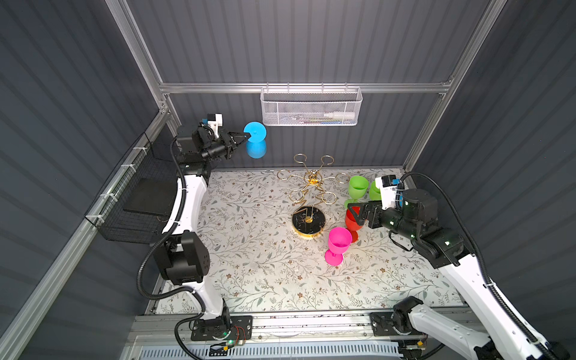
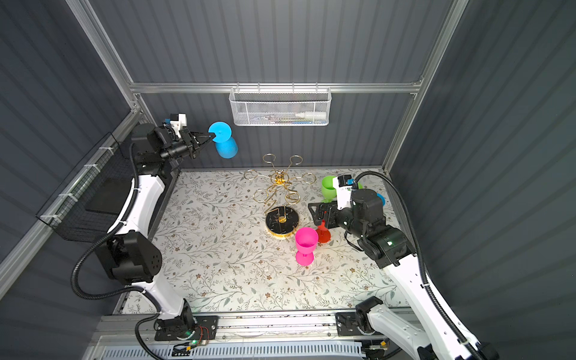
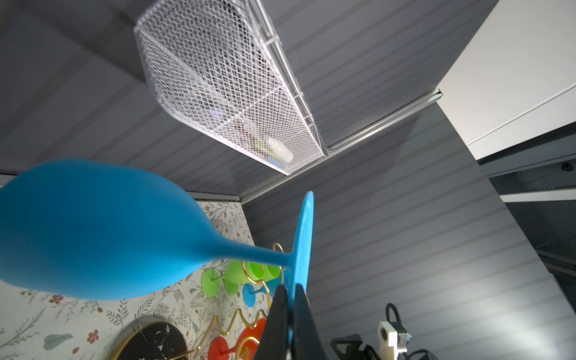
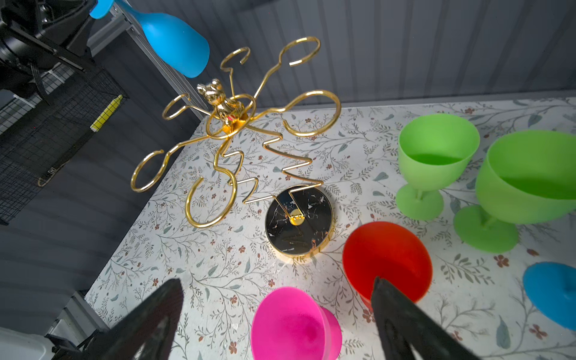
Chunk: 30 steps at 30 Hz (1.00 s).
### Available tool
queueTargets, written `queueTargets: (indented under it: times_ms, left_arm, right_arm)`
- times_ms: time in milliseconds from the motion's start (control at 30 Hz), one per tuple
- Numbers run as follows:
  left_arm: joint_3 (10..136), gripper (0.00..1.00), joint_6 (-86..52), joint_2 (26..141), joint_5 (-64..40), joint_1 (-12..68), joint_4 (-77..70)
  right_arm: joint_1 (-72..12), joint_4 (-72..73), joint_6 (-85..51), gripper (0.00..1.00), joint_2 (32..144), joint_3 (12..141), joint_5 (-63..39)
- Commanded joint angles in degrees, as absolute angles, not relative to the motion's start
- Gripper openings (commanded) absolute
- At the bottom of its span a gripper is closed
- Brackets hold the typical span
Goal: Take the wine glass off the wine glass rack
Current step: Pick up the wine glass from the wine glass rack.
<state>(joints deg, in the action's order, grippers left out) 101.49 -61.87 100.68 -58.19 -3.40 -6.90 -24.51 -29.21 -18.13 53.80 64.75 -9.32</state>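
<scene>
1. While your left claw clenches the wine glass by its foot, the stem hangs bowl-down just past the tips.
2. The wine glass rack stands lower, beyond the tips, apart.
3. Your right claw: released, empty.

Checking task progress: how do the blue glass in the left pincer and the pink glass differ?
The blue glass is in the air, foot up, pinched at its foot by the left pincer; the pink glass stands upright on the table, ungripped. Both are off the rack.
</scene>
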Motion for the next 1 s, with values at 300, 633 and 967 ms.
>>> queueTargets:
  times_ms: [300,633,967]
  left_arm:
    - [96.19,0.0,-78.68,90.32,-65.45,-4.39,-23.68]
    - [89.84,0.0,-95.32,85.84,-65.16,-3.9,-39.64]
    - [89.48,0.0,-93.78,83.45,-66.12,2.75,-34.08]
  right_arm:
    - [-27.41,-10.32,-6.05,0.97,56.81,69.12,-17.81]
    - [-39.22,-2.08,13.85,0.99,68.7,76.48,-17.42]
    - [-40.0,1.59,21.51,0.99,78.68,83.74,-23.66]
